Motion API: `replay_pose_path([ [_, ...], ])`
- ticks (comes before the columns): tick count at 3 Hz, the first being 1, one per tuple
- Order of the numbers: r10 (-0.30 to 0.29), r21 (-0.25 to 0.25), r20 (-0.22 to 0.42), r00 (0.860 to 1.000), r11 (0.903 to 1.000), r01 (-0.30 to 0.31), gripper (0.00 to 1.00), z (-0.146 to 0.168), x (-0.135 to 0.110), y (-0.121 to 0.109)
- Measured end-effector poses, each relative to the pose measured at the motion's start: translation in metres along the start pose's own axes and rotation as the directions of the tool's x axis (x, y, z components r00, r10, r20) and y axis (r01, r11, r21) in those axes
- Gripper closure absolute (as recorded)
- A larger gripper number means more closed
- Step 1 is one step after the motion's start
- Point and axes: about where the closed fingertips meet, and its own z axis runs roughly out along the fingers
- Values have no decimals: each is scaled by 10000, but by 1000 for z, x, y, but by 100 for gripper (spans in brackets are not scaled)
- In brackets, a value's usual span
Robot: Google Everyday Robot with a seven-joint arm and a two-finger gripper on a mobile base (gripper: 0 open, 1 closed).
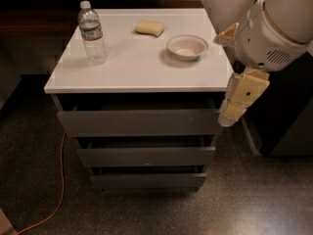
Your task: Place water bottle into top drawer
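Observation:
The water bottle [91,33] stands upright at the far left of the white cabinet top [132,67]; it is clear, with a white cap and a label band. The top drawer [139,122] sits just under the top and is pulled out a little, with a dark gap above its grey front. My gripper [234,106] hangs pointing down at the cabinet's right front corner, beside the right end of the top drawer front. It is far from the bottle and holds nothing.
A white bowl [187,46] and a yellow sponge [149,28] lie on the cabinet top at the right and the back. Two shallower grey drawers [145,156] sit below the top drawer. An orange cable [59,180] runs across the floor at the left. A dark object [288,126] stands at the right.

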Motion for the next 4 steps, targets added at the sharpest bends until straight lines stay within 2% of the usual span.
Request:
replay_pose_path([
  [2,-213,-475,554,9982,9986,239,0,41,-6,24],
  [4,-668,-556,603,9959,9960,702,0,94,-1,40],
])
